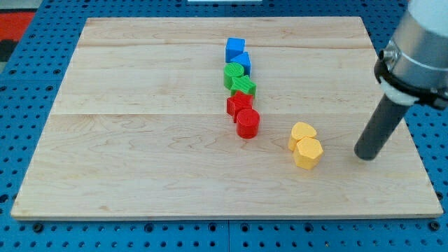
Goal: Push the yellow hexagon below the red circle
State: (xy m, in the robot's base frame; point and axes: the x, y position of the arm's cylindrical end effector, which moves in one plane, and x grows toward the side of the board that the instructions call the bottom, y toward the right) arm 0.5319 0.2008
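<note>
The pale wooden board (140,140) lies on a blue perforated base plate (28,91). No brand mark, label or readable writing shows on any surface.

My tip (364,157) rests on the board near the view's right edge. The arm ends in a straight dark rod only, so no jaws exist to stand open or closed. The tip touches no block.

The yellow hexagon block (308,152) lies to the view's left of my tip, apart from it, with bare wood between them. A second yellow block (302,133), heart-like in outline, touches the hexagon on its upper-left side.

The red circle block (248,123) lies further to the view's left, slightly above the level of the yellow hexagon and apart from both yellow blocks. It forms the lower end of a touching column. Upward from it: a red star-shaped block (239,103), two green blocks (239,79) of unclear shape, and two blue blocks (237,52), the top one cube-like.
</note>
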